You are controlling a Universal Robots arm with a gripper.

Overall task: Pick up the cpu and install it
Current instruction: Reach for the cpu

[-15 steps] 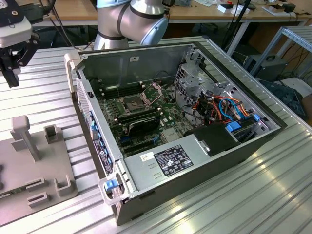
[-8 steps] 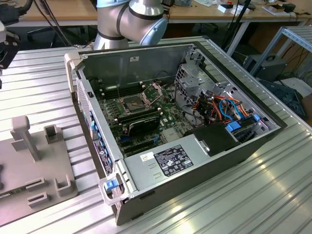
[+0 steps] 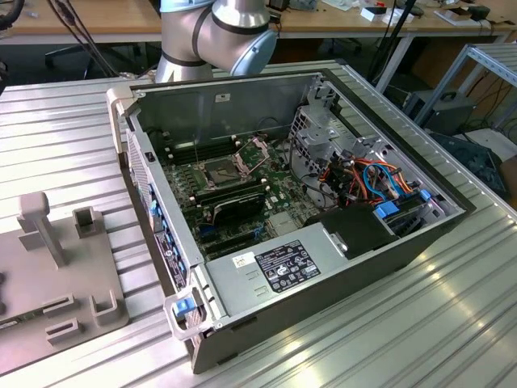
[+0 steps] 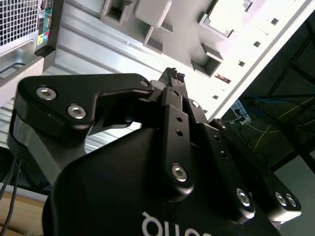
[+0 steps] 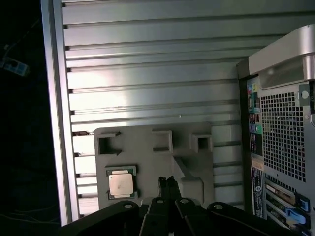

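Arm: a grey joint stands behind the open computer case in the exterior view.
End effector: clenched, its fingertips pressed together on nothing, and aimed at the grey fixture plate from above.
Cpu: lies flat, metal top up, in a recess of the fixture plate, near the fingertips but apart from them.
Surface: ribbed aluminium, and it carries the plate and the case.

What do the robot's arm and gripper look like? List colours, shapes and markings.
The arm has rounded, silver-grey metal joints. The gripper is matte black: angular linked plates fastened with silver screws, two slim fingers, and white lettering on its body.
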